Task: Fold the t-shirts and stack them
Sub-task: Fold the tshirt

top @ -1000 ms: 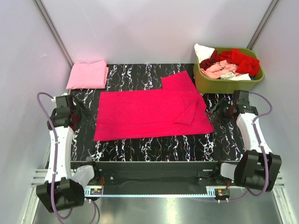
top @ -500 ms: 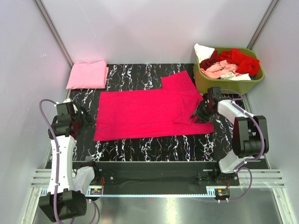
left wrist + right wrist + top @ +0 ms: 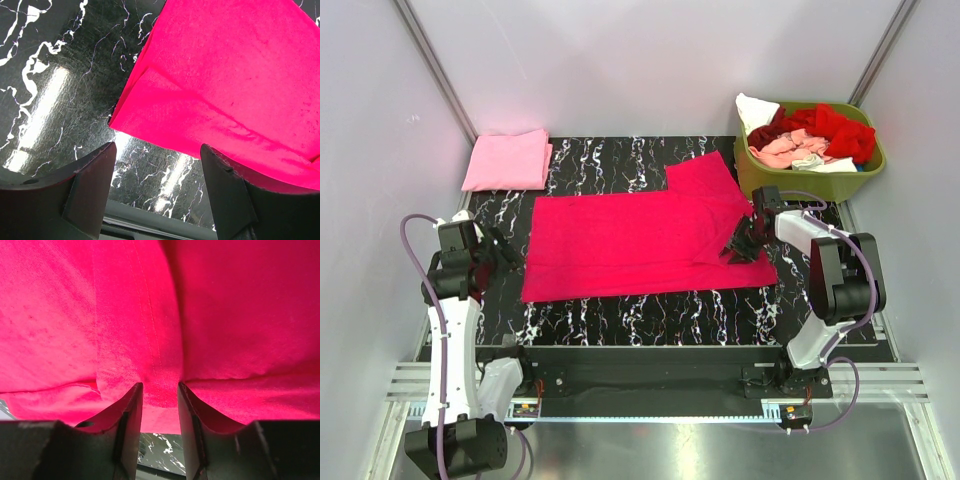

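Across the middle of the table (image 3: 650, 322), a spread shirt (image 3: 630, 245), lengthwise from left to right. At the far left corner, behind that shirt and apart from it, a folded shirt (image 3: 507, 160). At the far right corner, a basket (image 3: 752, 178), just behind the spread shirt's right end; in it, a heap of shirts (image 3: 815, 135). Just off the spread shirt's left edge, over bare table, the left gripper (image 3: 505, 250). On the shirt's right end, the right gripper (image 3: 738, 248), a ridge of cloth between its fingers (image 3: 127, 425).

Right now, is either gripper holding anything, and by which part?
The right gripper holds nothing yet, its fingers still apart at the magenta shirt's sleeve. The left gripper is open over the shirt's corner, holding nothing.
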Controlling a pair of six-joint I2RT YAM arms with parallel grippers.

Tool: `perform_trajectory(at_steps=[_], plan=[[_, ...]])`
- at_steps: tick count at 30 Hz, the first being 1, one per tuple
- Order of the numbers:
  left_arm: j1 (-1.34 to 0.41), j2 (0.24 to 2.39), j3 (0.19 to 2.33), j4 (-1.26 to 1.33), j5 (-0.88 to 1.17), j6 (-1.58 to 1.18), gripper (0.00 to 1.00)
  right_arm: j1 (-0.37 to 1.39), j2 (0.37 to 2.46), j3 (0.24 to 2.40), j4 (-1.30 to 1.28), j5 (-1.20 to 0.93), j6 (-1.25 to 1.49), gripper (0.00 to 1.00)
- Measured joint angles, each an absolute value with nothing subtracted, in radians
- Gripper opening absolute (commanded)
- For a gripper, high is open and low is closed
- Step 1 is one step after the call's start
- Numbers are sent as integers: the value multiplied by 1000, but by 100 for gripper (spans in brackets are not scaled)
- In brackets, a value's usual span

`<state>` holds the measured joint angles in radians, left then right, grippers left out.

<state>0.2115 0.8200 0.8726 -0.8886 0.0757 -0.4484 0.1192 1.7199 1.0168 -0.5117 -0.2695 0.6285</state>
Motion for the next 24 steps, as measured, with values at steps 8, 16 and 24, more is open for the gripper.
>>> perform_trajectory(at_steps=[8,16,24], plan=[[212,820,873,-889,76,-448,73,120,1711,1013,-512,-244,630,42],[212,820,873,-889,76,-449,73,120,1695,983,-498,-244,630,42],[212,820,873,-889,75,-449,73,120,1695,968,-492,-245,631,42]])
